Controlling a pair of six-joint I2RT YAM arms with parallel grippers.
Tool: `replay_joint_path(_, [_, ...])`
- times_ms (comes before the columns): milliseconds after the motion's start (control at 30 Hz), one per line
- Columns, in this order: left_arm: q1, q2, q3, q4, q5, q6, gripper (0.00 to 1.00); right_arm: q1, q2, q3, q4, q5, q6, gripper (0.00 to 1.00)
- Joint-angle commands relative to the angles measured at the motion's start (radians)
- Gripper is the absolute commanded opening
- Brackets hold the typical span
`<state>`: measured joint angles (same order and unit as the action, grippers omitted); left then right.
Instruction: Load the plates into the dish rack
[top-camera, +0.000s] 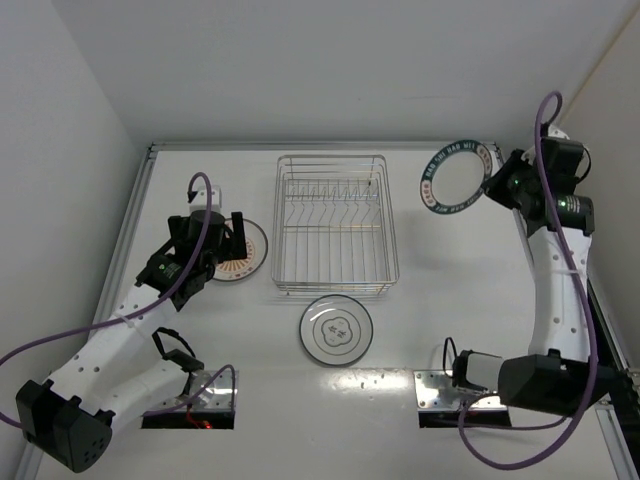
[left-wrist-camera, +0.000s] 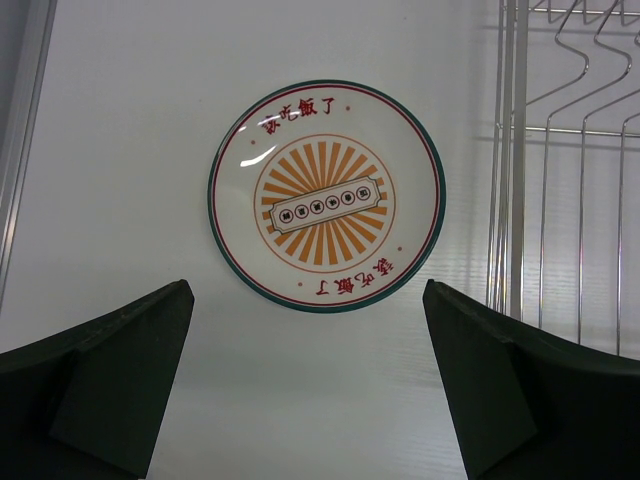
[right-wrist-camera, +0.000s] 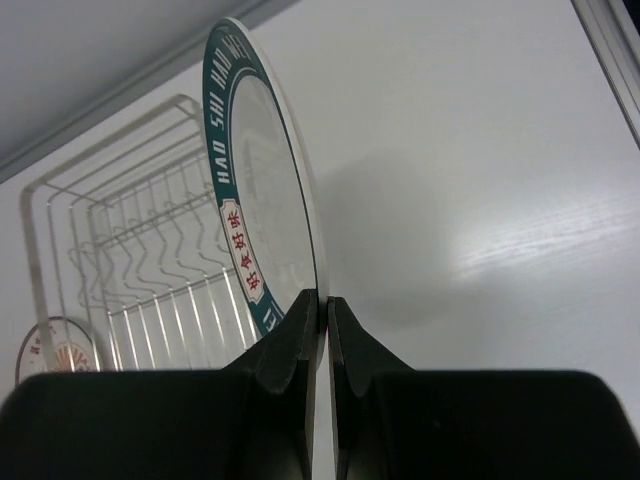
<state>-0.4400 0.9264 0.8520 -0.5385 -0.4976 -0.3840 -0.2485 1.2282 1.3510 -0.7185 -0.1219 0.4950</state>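
Observation:
The silver wire dish rack (top-camera: 335, 222) stands at the table's middle back, with no plates in it. My right gripper (top-camera: 490, 184) is shut on the rim of the teal-ring plate (top-camera: 456, 177) and holds it lifted and tilted, right of the rack; in the right wrist view the plate (right-wrist-camera: 255, 190) stands edge-on between my closed fingers (right-wrist-camera: 322, 305). The orange sunburst plate (top-camera: 243, 251) lies flat left of the rack. My left gripper (top-camera: 222, 240) hovers over it, open and empty; the plate (left-wrist-camera: 326, 196) lies just ahead of the fingers. The thin-circle plate (top-camera: 336, 329) lies flat in front of the rack.
The rack's left wall (left-wrist-camera: 510, 160) is close to the right of the sunburst plate. A metal rail (top-camera: 135, 215) runs along the table's left edge. White walls close in at back and sides. Purple cables (top-camera: 190, 280) loop from both arms.

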Motion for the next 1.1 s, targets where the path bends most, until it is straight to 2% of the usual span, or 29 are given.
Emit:
replay_joint_path(0, [-0.006, -0.003, 0.035, 0.008, -0.012, -0.012, 1.0, 0.08, 0.025, 0.112, 0.03, 0.056, 0.025, 0.0])
replay_joint_path(500, [-0.006, -0.003, 0.035, 0.008, -0.021, -0.012, 1.0, 0.442, 0.304, 0.284, 0.021, 0.382, -0.035, 0.0])
replay_joint_path(867, [-0.006, -0.003, 0.035, 0.008, -0.021, -0.012, 1.0, 0.549, 0.376, 0.273, 0.04, 0.587, -0.035, 0.0])
replay_joint_path(1067, [-0.006, -0.003, 0.035, 0.008, -0.021, -0.012, 1.0, 0.597, 0.461, 0.35, 0.021, 0.639, -0.035, 0.0])
